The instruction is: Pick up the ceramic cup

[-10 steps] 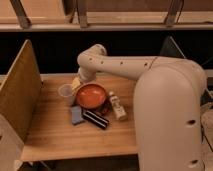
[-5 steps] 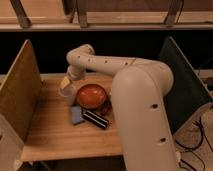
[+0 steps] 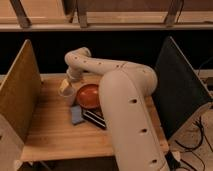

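Note:
The small white ceramic cup [image 3: 68, 96] stands on the wooden table [image 3: 50, 135], just left of the wide orange bowl [image 3: 89, 96]. My arm reaches from the lower right over the table, bends at an elbow at the back and comes down at the left. My gripper [image 3: 66, 87] is directly over the cup and at its rim, hiding part of it. Whether it touches the cup cannot be told.
A blue sponge [image 3: 76, 115] and a dark flat packet [image 3: 94, 119] lie in front of the bowl. A tan panel [image 3: 20, 90] walls the table's left side and a dark panel [image 3: 177, 85] its right. My arm covers the table's right half.
My arm has swung left across the table and the gripper has come down from near the bowl onto the cup. The arm now hides the small item right of the bowl.

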Robot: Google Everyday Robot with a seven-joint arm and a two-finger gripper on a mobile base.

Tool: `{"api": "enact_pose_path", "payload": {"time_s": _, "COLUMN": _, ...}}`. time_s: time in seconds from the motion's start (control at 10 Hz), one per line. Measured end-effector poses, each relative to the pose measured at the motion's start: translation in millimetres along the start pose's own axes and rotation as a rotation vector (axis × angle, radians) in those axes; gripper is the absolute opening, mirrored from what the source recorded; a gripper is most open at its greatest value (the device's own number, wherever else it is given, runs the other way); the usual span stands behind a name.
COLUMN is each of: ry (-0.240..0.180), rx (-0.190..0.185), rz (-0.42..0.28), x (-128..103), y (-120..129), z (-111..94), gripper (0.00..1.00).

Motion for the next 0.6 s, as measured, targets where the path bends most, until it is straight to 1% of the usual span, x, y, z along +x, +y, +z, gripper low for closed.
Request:
{"api": "enact_pose_path", "payload": {"time_s": 0.2, "ry": 0.034, "rx": -0.006, "rz": 0.016, "x": 2, "y": -3, "z": 11, "gripper": 0.8}}
{"api": "enact_pose_path", "payload": {"time_s": 0.3, "ry": 0.045, "rx": -0.013, "rz": 0.019, "x": 2, "y": -3, "z": 14, "gripper": 0.77}}
{"api": "enact_pose_path", "payload": {"time_s": 0.4, "ry": 0.057, "rx": -0.028, "rz": 0.018, "x": 3, "y": -1, "z": 17, "gripper": 0.69}}
{"api": "enact_pose_path", "payload": {"time_s": 0.5, "ry": 0.064, "rx": -0.049, "rz": 0.017, "x": 3, "y": 2, "z": 19, "gripper": 0.57}}
{"api": "enact_pose_path", "payload": {"time_s": 0.6, "ry": 0.066, "rx": -0.064, "rz": 0.018, "x": 1, "y": 3, "z": 19, "gripper": 0.47}}
